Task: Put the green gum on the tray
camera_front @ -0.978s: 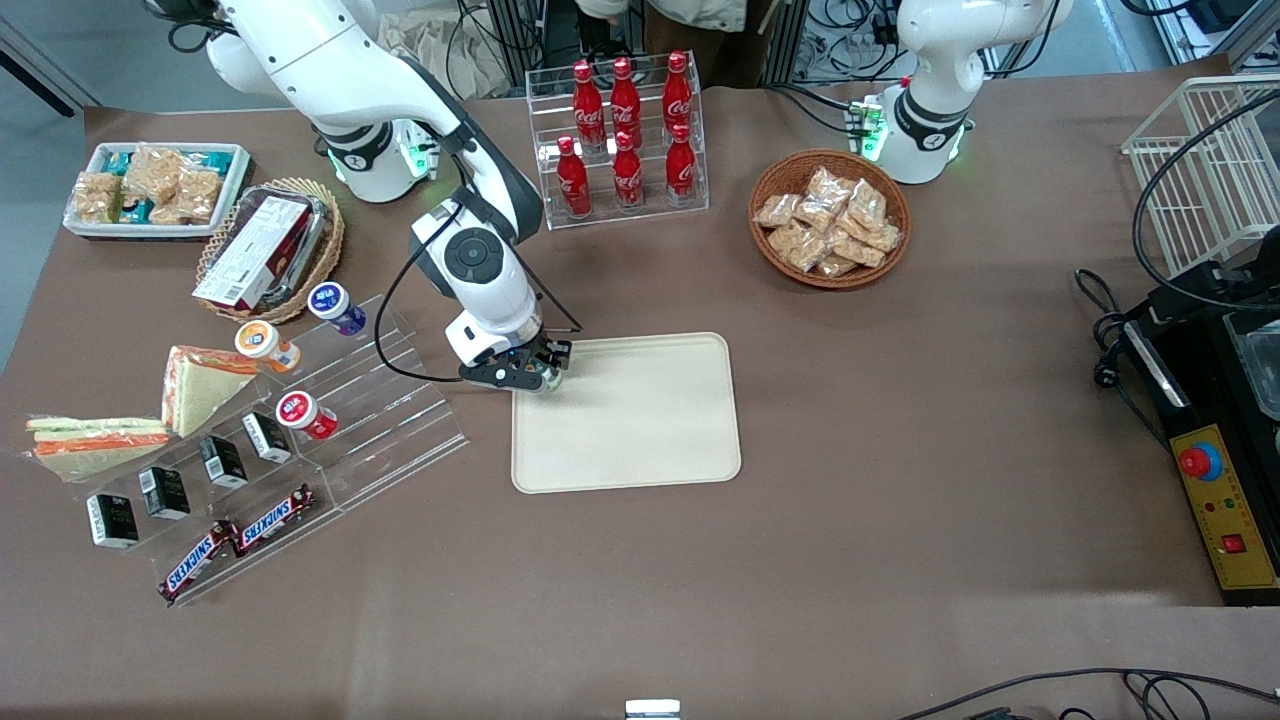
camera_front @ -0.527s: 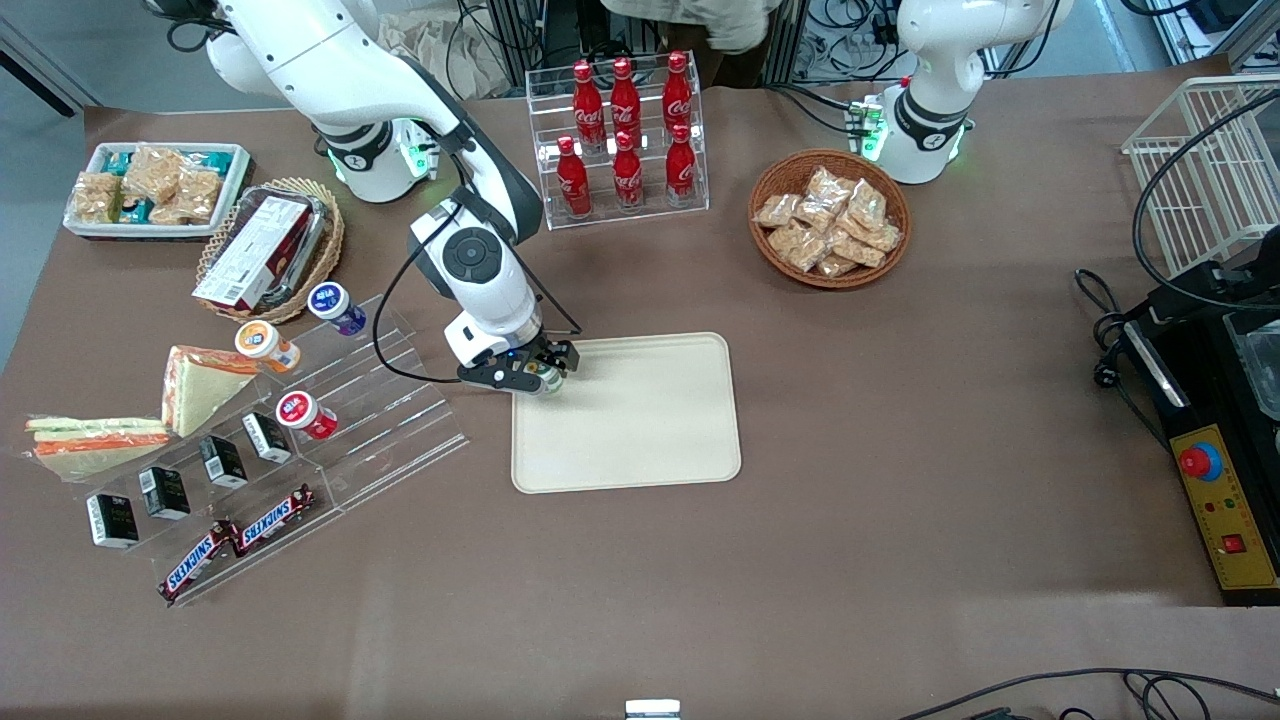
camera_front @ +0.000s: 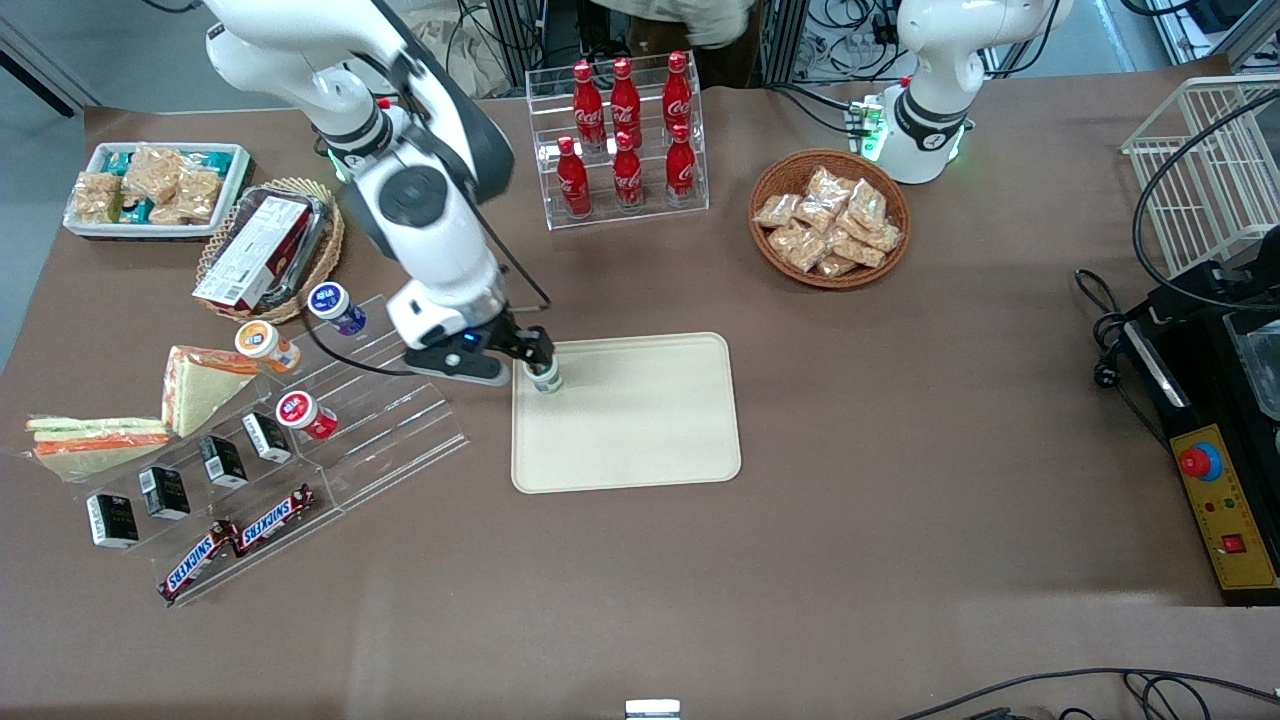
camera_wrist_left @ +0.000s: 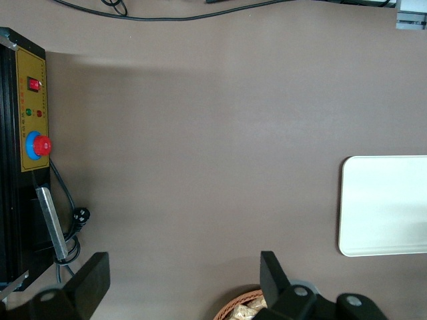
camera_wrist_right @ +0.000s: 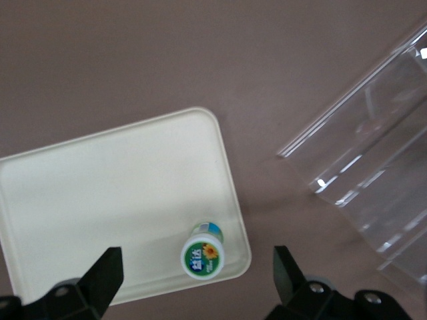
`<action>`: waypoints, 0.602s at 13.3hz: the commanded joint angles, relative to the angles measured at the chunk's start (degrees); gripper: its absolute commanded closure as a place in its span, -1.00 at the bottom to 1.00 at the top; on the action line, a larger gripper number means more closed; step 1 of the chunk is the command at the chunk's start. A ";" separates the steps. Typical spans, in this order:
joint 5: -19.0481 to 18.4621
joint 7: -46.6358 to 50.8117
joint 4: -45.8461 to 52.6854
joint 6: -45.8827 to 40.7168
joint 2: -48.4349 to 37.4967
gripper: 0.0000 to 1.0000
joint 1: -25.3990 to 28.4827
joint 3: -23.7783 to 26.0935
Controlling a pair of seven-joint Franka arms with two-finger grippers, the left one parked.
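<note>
The gripper (camera_wrist_right: 193,283) is hanging wide open, empty, above the green gum (camera_wrist_right: 203,257) standing (upright, seemingly) in the tray (camera_wrist_right: 100,200) corner, so lifting straight up is looking safest.

Tray (camera_front: 640,420) bare except green gum (camera_front: 545,377) below end effector (camera_front: 520,352).

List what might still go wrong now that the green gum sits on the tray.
1. The green gum stands upright right at a corner of the tray, close to the rim, so a nudge might tip it off.
2. The open hand hangs well above the gum, fingers apart; a dip back down might clip it, or the clear stepped rack beside the tray.
</note>
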 commanded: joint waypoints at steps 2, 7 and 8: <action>-0.75 -10.56 19.32 -24.89 -2.46 -1.00 -4.91 0.62; 2.59 -36.13 24.48 -32.52 -5.97 -1.00 -20.70 0.18; 2.68 -40.62 24.48 -32.52 -5.89 -1.00 -23.35 -0.52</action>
